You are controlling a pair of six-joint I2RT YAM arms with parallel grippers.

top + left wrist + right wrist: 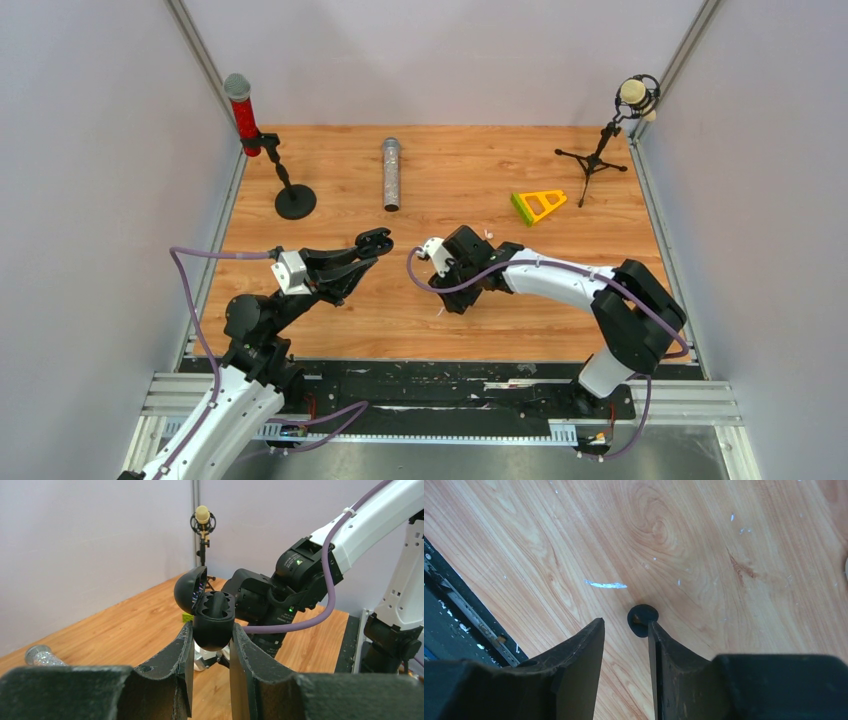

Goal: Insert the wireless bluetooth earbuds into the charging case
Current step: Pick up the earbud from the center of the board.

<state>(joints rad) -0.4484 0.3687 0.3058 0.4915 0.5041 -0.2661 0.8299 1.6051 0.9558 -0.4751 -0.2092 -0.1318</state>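
Observation:
My left gripper (212,630) is shut on a black charging case (214,625) and holds it above the table. Its lid (190,590) is hinged open and the sockets face up; they look dark and I cannot tell what is in them. In the top view the case (378,240) sits at the left fingertips. My right gripper (624,622) is open and points down at the table. One rounded black earbud (642,620) lies on the wood, touching its right fingertip (651,627). A small white thing, perhaps an earbud, lies on the wood behind my right gripper.
A thin white sliver of scrap (605,585) lies near the earbud. At the back stand a red microphone on a round base (295,202), a lying silver microphone (391,173), a yellow-green triangle (538,205) and a tripod microphone (598,155). A black rail (454,605) runs along the near edge.

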